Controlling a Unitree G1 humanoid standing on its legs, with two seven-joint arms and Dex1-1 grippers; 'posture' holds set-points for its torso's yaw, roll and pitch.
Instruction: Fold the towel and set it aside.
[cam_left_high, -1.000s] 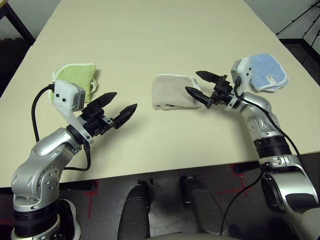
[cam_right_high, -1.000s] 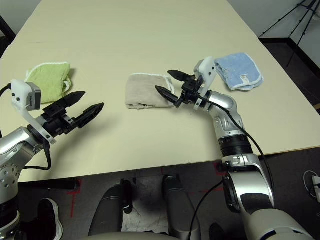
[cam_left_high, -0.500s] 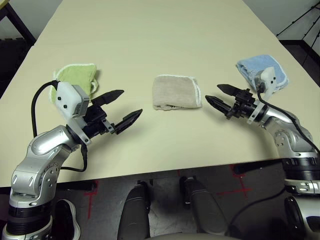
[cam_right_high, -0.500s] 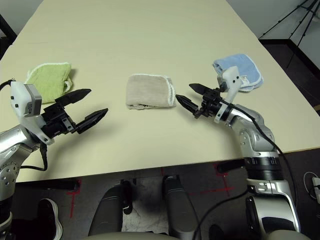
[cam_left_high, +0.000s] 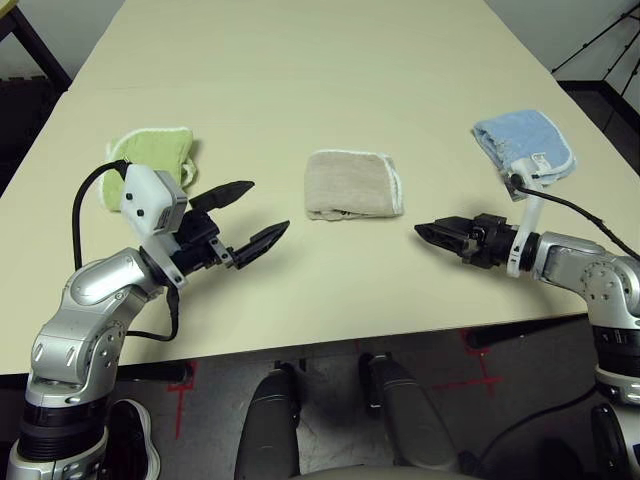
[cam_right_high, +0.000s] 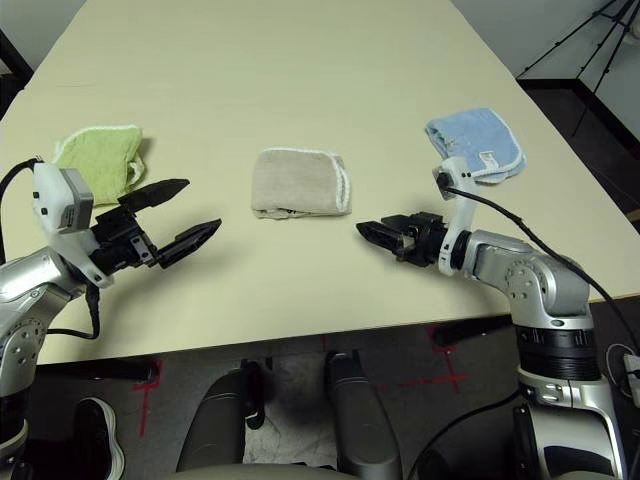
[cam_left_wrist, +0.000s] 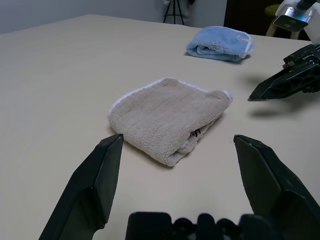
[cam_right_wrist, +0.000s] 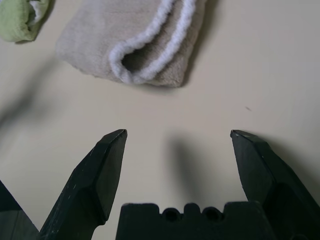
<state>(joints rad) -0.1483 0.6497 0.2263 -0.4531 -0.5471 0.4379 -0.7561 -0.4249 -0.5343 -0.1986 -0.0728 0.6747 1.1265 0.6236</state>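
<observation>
Lying folded mid-table, towel (cam_left_high: 353, 184) btwn left claw (cam_left_high: 249, 216) & right claw (cam_left_high: 436, 231), both spread apart.

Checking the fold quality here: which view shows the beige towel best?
The left wrist view: the towel lies folded between that gripper's open fingers, its layers showing. The right wrist view shows its white-edged end. The head views show it flat from above.

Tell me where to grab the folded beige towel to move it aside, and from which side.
Probably best: grip the beige towel at its white-edged end, coming in low from the right gripper's side. There the stacked layers meet in a thick rolled lip facing that open gripper, so one pinch should catch them all and keep the fold together.
</observation>
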